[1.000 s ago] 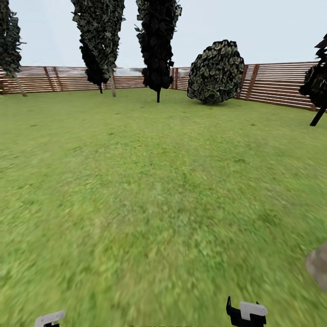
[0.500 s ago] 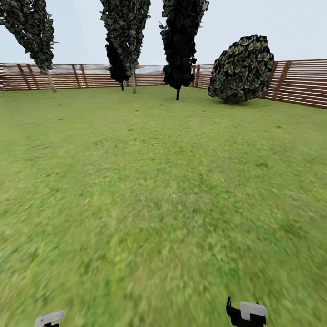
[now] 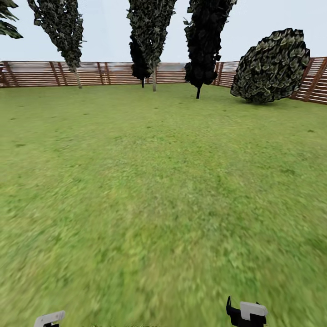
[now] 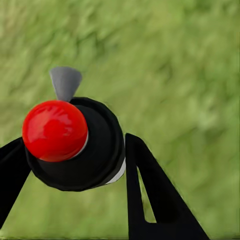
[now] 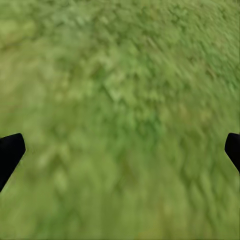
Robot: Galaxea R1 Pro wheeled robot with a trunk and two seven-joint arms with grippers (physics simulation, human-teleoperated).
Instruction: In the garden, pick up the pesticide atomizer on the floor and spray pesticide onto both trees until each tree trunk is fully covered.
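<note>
The pesticide atomizer [image 4: 55, 130] is a black canister with a round red cap and a grey nozzle. My left gripper [image 4: 74, 146] is shut on it, one black finger on each side of the body, above blurred grass. My right gripper [image 5: 120, 150] is open with nothing between its fingers; its black fingertips [image 5: 10, 152] show at the frame's edges over the lawn. Both wrists sit low at the head view's bottom edge, left [image 3: 50, 318] and right [image 3: 246, 313]. Several trees and their trunks are in view. No pesticide cloud shows.
A wide green lawn [image 3: 159, 181] stretches ahead to a brown slat fence [image 3: 104, 72]. Thin-stemmed dark columnar conifers [image 3: 204, 41] stand along the fence, with a round shrub [image 3: 272, 66] at the far right.
The whole head view has shifted right, so the camera has turned left. The grey stone at the right edge has left the picture. Both arms keep their pose.
</note>
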